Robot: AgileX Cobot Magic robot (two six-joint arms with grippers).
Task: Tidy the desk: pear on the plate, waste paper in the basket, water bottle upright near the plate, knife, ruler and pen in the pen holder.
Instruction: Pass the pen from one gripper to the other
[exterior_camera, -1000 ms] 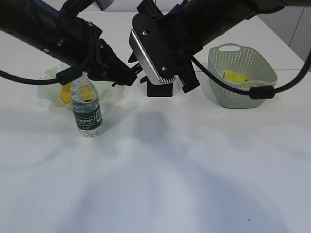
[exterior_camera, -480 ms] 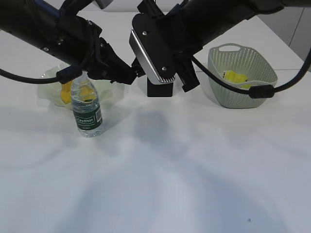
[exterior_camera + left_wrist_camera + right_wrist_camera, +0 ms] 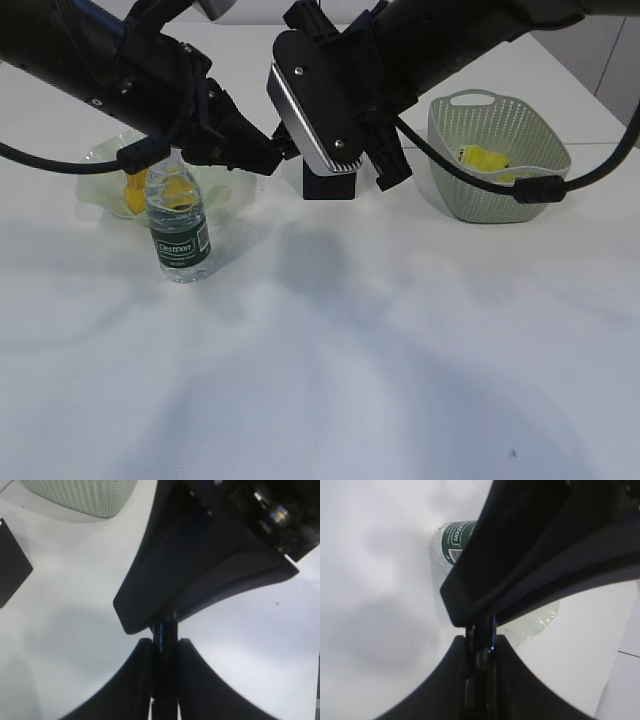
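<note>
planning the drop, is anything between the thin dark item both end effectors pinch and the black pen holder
Nothing loose visible between the thin dark item and the pen holder; the right arm's wrist hides the holder's opening.

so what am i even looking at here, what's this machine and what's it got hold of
It is a robot with two black arms, each ending in a gripper. One picture looks at the white desk from the front; the other two come from cameras on each wrist.

On the desk stand a water bottle, a green plate holding a yellow pear, a basket with yellow waste paper inside, and a black pen holder.

The left gripper and right gripper meet nose to nose, both closed on a thin dark stick. Whether it is a pen is unclear.
</note>
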